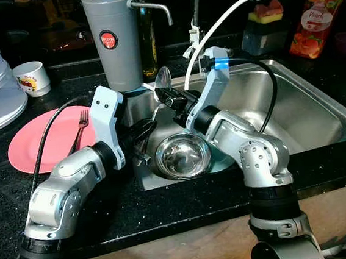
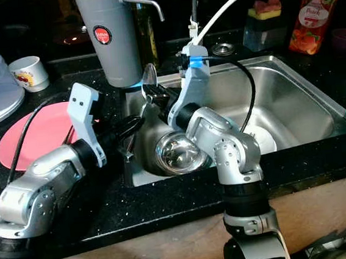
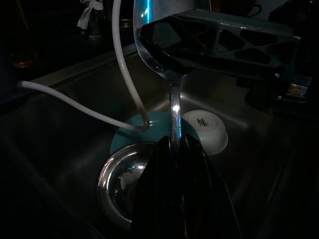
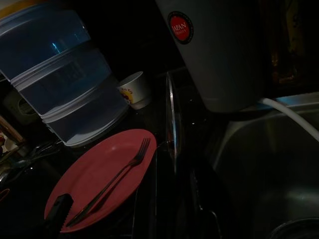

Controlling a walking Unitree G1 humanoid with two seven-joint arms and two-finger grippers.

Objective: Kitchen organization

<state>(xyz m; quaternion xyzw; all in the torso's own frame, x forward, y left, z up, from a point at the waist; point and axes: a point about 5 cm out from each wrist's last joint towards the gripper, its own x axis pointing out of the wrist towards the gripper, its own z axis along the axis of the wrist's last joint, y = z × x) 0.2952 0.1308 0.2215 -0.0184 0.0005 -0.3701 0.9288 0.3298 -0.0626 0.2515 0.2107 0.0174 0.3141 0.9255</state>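
Over the sink (image 1: 306, 113), both grippers meeting on one spoon (image 1: 163, 78), so plenty of room for a fumble here. Biggest worry: a drop mid-handover. Letting go on one side before the other has a solid bite would likely send it clattering down into the steel bowl (image 1: 182, 155) right below, maybe onto the teal plate (image 3: 130, 130) or white cup (image 3: 206, 131) next to it. Also a tug-of-war risk, two clamps pulling different ways and twisting the handle loose. White hose (image 1: 218, 24) looping just behind the right arm, easy to snag on a pull-back. As for the grip: left gripper (image 3: 174, 149) pinched together on the lower handle, spoon rising out between the fingers with its bowl up top. Right gripper (image 1: 171, 99) up near the neck of the spoon, looks closed on it too, edge of the spoon sticking up past its fingers, though too dark to swear by. Red plate (image 1: 54, 138) with fork (image 1: 80, 131) off to the left on the counter, probably where this ends up.
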